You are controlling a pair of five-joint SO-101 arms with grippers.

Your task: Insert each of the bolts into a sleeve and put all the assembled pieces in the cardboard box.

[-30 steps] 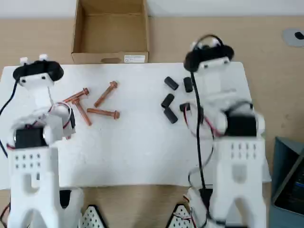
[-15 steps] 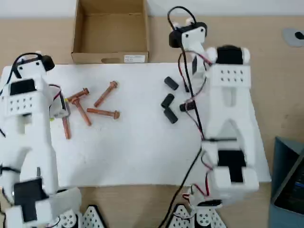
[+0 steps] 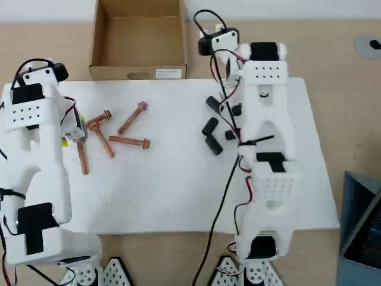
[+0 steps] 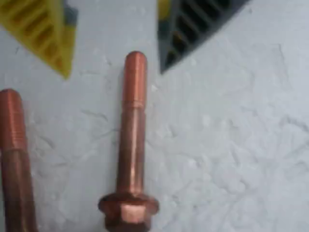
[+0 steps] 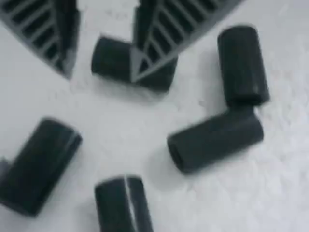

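Several copper bolts (image 3: 129, 142) lie loose on the left half of the white mat (image 3: 178, 190). My left gripper (image 4: 113, 72) hangs open just above one bolt (image 4: 133, 140), its yellow and black fingers either side of the threaded tip; a second bolt (image 4: 14, 159) lies beside it. Several black sleeves (image 3: 209, 126) are scattered on the mat's right half. My right gripper (image 5: 102, 77) is open low over them, with one sleeve (image 5: 113, 60) between its fingers and partly hidden by one. Other sleeves (image 5: 215, 140) lie around it. The cardboard box (image 3: 138, 72) stands beyond the mat.
The left arm (image 3: 36, 119) stretches along the mat's left edge and the right arm (image 3: 265, 119) over its right half. A dark bin (image 3: 360, 226) stands at the right edge, a grey disc (image 3: 369, 44) at the far right. The mat's near middle is bare.
Both arms have unfolded and reached forward from their bases. The left gripper came down over the bolts, the right gripper over the sleeves. Bolts and sleeves lie where they were.
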